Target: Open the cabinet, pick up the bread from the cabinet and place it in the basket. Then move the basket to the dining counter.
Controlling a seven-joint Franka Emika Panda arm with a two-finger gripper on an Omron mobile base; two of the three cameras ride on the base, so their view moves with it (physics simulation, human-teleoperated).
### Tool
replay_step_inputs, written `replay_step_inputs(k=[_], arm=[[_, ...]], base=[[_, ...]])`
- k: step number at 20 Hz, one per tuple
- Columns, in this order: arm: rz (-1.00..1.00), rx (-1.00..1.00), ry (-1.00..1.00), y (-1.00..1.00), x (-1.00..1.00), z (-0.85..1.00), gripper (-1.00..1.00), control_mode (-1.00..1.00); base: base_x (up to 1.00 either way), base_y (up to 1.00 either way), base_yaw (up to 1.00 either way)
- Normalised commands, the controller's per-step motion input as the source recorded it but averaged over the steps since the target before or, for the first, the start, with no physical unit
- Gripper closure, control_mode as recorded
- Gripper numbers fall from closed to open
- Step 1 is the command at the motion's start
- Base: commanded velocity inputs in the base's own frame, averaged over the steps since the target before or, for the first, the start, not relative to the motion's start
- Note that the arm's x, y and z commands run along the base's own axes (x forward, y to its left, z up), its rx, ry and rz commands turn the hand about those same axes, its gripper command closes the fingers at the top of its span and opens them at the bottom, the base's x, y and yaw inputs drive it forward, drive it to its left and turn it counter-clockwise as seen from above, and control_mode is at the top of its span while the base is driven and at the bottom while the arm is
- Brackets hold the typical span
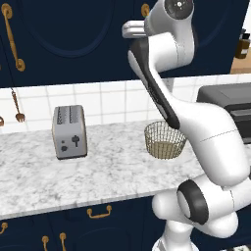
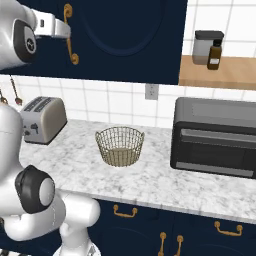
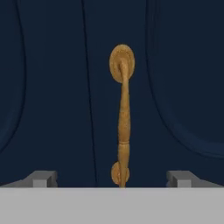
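My gripper [image 3: 112,178] is raised in front of the cabinet [image 3: 52,87], fingers spread wide apart with the vertical brass handle [image 3: 123,118] between them and not yet touched. The doors are shut, so I cannot see the bread.

Below me on the marble worktop [image 1: 108,171] stands the basket [image 1: 164,139], empty, with bare stone all around it. A silver toaster [image 1: 69,131] sits well to its left and a black oven [image 2: 215,137] well to its right. Nothing lies between my hand and the handle.

The right base view takes in an open wooden shelf [image 2: 220,72] beside the cabinet, carrying a grey canister [image 2: 206,46] and a dark bottle [image 2: 214,54], plus a wall socket [image 2: 151,91] on the white tiles. The left base view shows a second door handle [image 1: 12,37] further left and utensils [image 1: 17,108] hanging on the tiles. From that side my own forearm crosses part of the basket's rim; from the right it is fully clear [image 2: 119,145].
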Motion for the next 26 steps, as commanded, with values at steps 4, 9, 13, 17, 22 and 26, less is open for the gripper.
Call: replay_step_inputs(k=[4, 9, 13, 17, 22, 26], arm=[[0.00, -0.02, 0.14, -0.38, 0.61, -0.13, -1.00, -1.00], [0.00, 0.00, 0.06, 0.01, 0.73, -0.02, -1.00, -1.00], [0.00, 0.00, 0.07, 0.00, 0.57, 0.00, -1.00, -1.00], [0.00, 0.00, 0.00, 0.01, 0.35, 0.00, -1.00, -1.00], [0.00, 0.00, -0.02, 0.00, 0.22, 0.00, -1.00, -1.00], [0.02, 0.00, -0.18, 0.00, 0.39, -0.16, 1.00, -1.00]], base=[[0.00, 0.00, 0.00], [0.00, 0.00, 0.00], [0.00, 0.00, 0.00], [0.00, 0.00, 0.00], [0.00, 0.00, 0.00], [0.00, 0.00, 0.00]])
